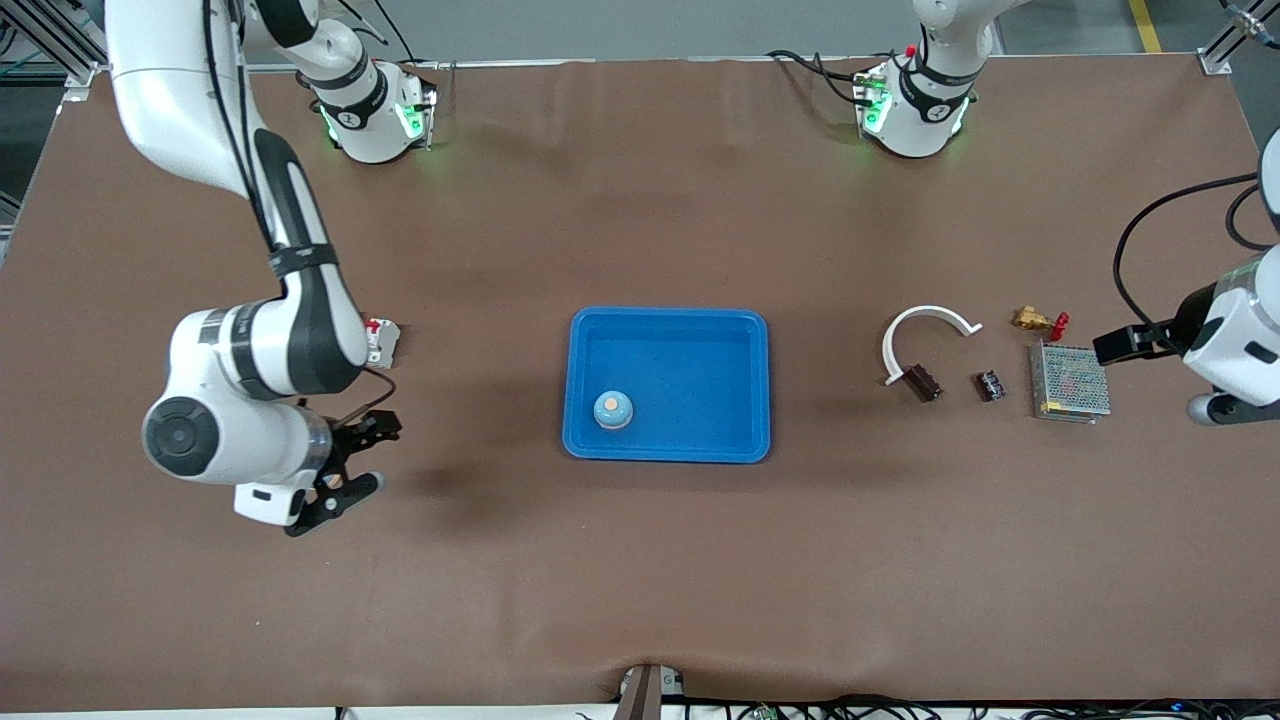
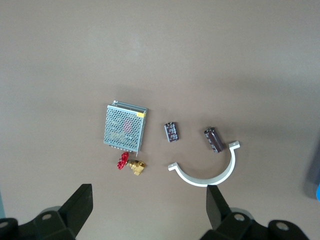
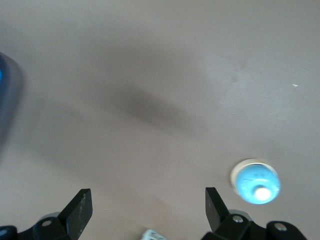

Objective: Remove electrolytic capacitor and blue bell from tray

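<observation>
A blue bell (image 1: 613,410) with an orange button sits in the blue tray (image 1: 668,325), in the corner nearer the front camera toward the right arm's end. The right wrist view shows another blue bell (image 3: 256,182) on the bare table, beside my open, empty right gripper (image 3: 149,205). That gripper (image 1: 375,455) hangs low over the table between the tray and the right arm's end. Two small dark capacitors (image 1: 924,382) (image 1: 990,385) lie toward the left arm's end, also seen as capacitors (image 2: 213,139) (image 2: 171,131). My left gripper (image 2: 149,205) is open and empty above them.
A white curved bracket (image 1: 930,325) touches one capacitor. A brass valve with a red handle (image 1: 1038,320) and a metal mesh box (image 1: 1070,382) lie beside the other capacitor. A small white and red part (image 1: 382,340) lies by the right arm's elbow.
</observation>
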